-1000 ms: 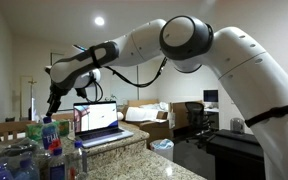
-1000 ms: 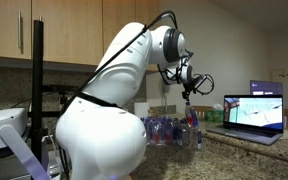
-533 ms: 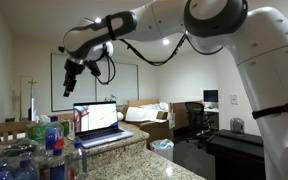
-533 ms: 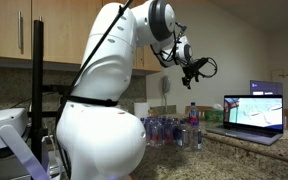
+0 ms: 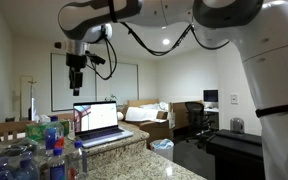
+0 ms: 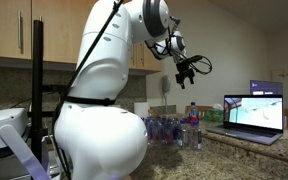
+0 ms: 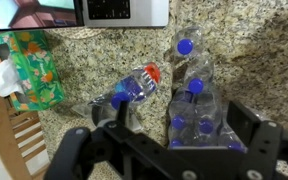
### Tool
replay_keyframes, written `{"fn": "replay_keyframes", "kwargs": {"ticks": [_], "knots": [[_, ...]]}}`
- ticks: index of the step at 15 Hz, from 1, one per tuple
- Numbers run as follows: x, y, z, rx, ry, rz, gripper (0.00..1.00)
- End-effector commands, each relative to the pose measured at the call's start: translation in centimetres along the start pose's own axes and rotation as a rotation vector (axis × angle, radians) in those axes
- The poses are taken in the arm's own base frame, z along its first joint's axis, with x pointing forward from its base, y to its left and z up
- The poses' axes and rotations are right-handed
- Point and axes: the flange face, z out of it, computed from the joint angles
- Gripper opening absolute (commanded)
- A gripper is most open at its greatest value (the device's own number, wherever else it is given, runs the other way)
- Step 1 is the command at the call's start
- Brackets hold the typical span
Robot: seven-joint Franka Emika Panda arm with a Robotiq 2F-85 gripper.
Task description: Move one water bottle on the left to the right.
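From my wrist I look down on the water bottles (image 7: 194, 100): small, clear plastic, blue-capped, standing upright and packed close together just off the laptop's (image 7: 124, 10) front corner. One with a blue band (image 7: 134, 88) stands upright beside them. In both exterior views the bottles (image 6: 179, 130) (image 5: 49, 150) stand much lower than the laptop's screen.

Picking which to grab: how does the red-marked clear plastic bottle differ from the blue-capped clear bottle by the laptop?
Cap: blue on the red-marked clear plastic bottle, blue on the blue-capped clear bottle by the laptop.
Pose: both look upright on the granite counter.
Place: red-marked nearer the green box, the other nearer the laptop.
Both are clear plastic.
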Motion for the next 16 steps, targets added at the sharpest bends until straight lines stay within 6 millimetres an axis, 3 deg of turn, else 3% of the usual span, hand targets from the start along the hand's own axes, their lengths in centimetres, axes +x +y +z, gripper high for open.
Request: {"fn": "replay_keyframes", "kwargs": {"ticks": [1, 9, 16], "knots": [[0.0, 0.1, 0.1, 0.003, -0.002, 0.000, 1.00], [0.0, 0.6, 0.3, -0.018, 0.012, 0.007, 1.00], [3.5, 1.0, 7.2, 0.105, 0.119, -0.056, 1.00]]}}
